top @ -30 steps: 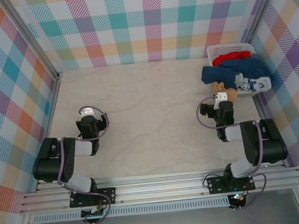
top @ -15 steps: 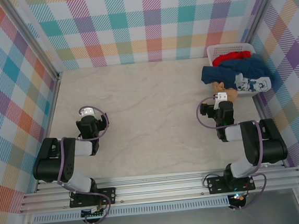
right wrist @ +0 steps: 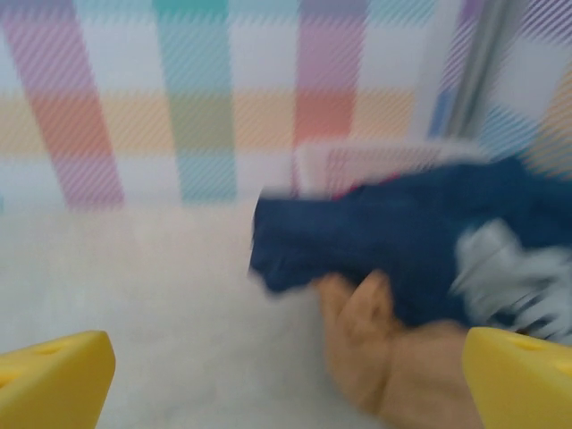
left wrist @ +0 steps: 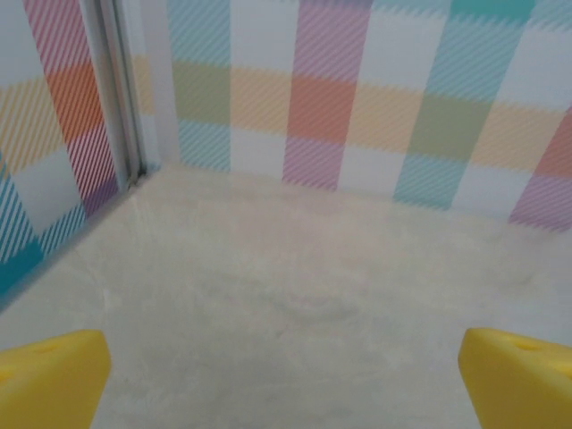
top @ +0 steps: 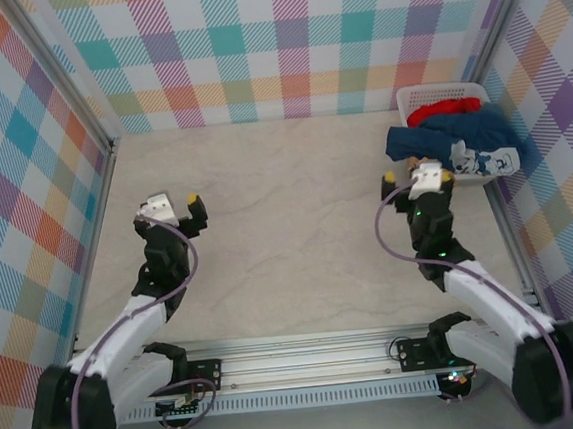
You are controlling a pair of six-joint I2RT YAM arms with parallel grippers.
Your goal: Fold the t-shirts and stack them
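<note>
The t-shirts [top: 456,139] sit in a crumpled heap at the far right corner of the worktop [top: 288,234], in and over a white slatted basket [top: 436,90]. A navy one [right wrist: 393,232] is draped across the basket's near rim with its white print [top: 485,161] turned up. A red one [top: 445,110] is bunched inside, behind it. A tan one [right wrist: 393,366] spills from under the navy onto the worktop on the near side. It all looks soft and tangled, and the right wrist view is too blurred to pick out a collar or hem.

None is laid out or folded, so I'd say the job is at its very first step: getting one tee out of the heap. The right arm's jaws stand wide with nothing between them, their yellow fingertips [right wrist: 55,380] just short of the tan cloth. The next move, I'd guess, calls for a reach forward and down to pinch a fold of tan or navy, then a drag to the open middle. The left arm's jaws, fingertips [left wrist: 49,380] likewise wide and empty, hover near the left edge, well apart from the heap.
</note>
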